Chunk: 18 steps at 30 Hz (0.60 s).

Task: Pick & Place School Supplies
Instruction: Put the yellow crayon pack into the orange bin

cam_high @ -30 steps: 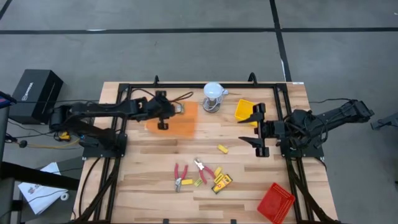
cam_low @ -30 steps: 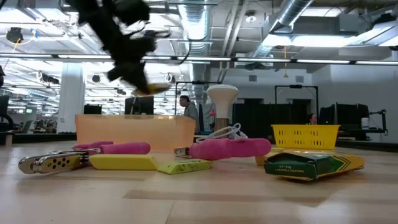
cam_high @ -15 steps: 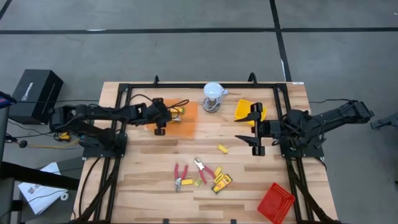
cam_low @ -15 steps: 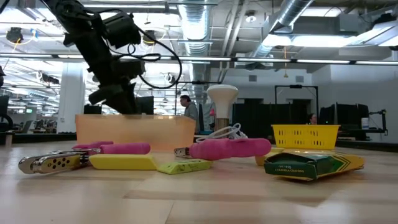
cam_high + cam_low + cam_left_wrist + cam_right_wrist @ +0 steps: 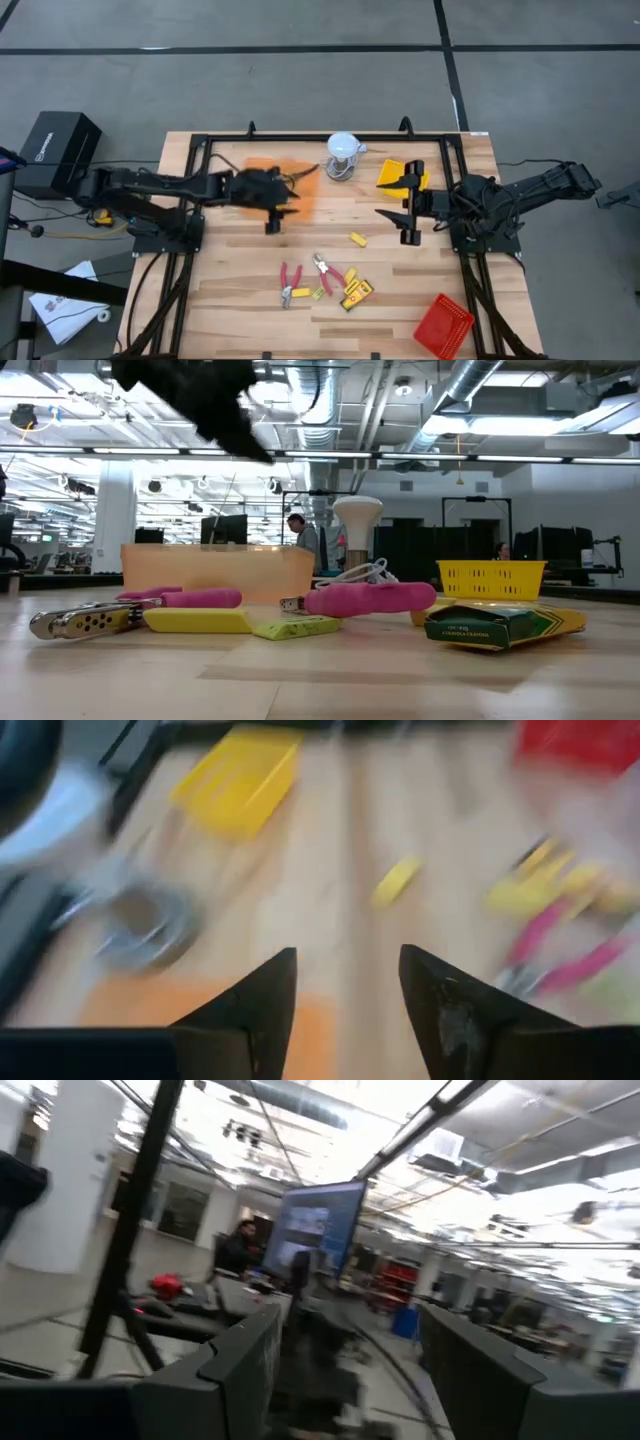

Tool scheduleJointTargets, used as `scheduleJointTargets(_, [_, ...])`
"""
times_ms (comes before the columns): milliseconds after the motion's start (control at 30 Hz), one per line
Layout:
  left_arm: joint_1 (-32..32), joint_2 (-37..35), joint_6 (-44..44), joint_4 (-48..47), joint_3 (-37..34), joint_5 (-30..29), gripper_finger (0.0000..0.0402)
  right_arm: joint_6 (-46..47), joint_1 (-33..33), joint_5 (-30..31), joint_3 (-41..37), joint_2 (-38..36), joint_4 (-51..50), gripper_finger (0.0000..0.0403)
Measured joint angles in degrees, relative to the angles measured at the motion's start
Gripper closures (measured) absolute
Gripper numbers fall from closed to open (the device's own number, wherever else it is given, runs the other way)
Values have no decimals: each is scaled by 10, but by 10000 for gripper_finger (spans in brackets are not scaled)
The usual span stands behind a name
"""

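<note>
Floor (image 5: 300, 40): grey concrete slabs, dark seam lines crossing at 12 o'clock and running down from 1 o'clock. Tabletop (image 5: 240, 300): pale wood planks, black frame rails along its edges. Black box (image 5: 55, 150) on the floor at 9 o'clock, cables beside it; white papers (image 5: 65, 300) at 8 o'clock.

Level view: open hall beyond the tabletop. Exposed ceiling with silver ducts (image 5: 480, 390) and pipes, long strip lights (image 5: 500, 428). White column (image 5: 115, 505) at 9 o'clock. Dark monitors and desks along the back; a person (image 5: 303, 538) standing mid-room, another (image 5: 502, 550) seated at 3 o'clock.

Right wrist view: a screen (image 5: 320, 1220), bright ceiling lights, red items on a desk.
</note>
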Motion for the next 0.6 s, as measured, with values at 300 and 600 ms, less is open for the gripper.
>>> scheduleJointTargets(300, [-91,167,-142,53,62,-7,245,-16,1,20,46,0,-20,175])
scheduleJointTargets(600, [-132,378,-161,45,230,-6,222,-7,1,31,62,5,-71,175])
